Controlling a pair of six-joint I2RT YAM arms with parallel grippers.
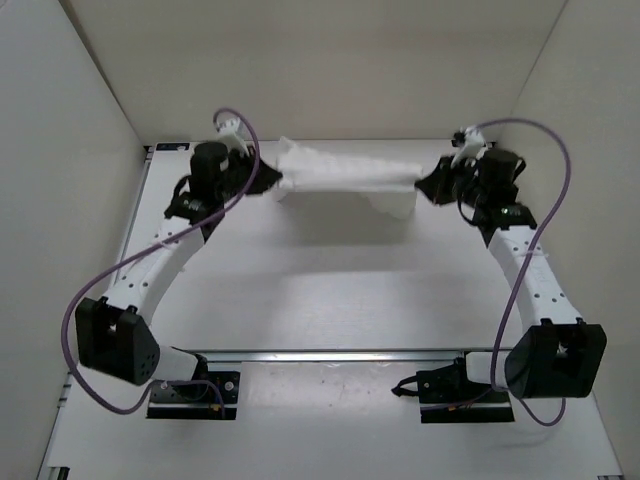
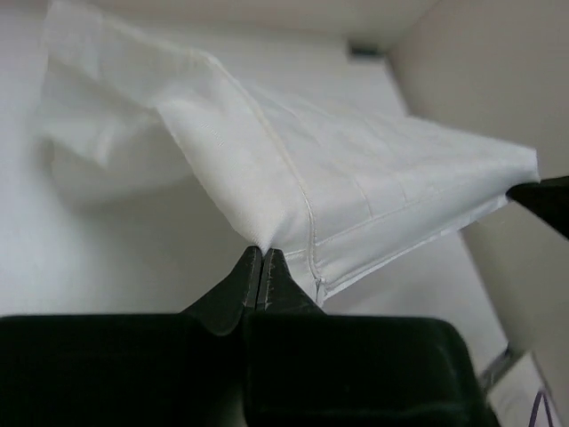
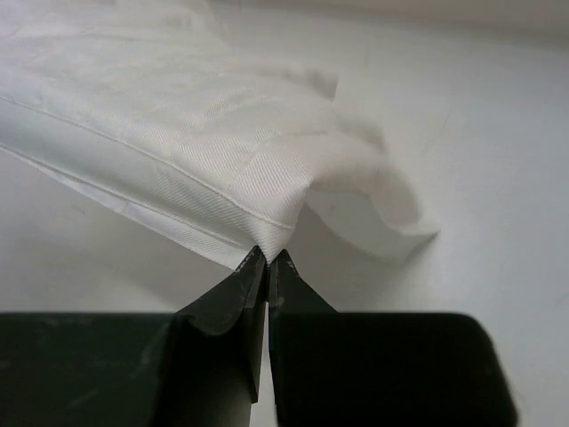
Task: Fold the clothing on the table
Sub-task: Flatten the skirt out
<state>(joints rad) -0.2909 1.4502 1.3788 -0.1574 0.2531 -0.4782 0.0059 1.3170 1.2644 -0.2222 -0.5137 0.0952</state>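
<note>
The left gripper [image 2: 261,260] is clenched on one corner of the clothing [image 1: 345,172] and the right gripper [image 3: 267,258] is pinched on the opposite corner. The cloth is stretched between them, with loose folds drooping below toward the table [image 1: 330,300]; whether they touch it I cannot tell. By my reading the fold is barely begun: the garment is raised and pulled taut, but laying it down, doubling it over and flattening it are all left to do.
</note>
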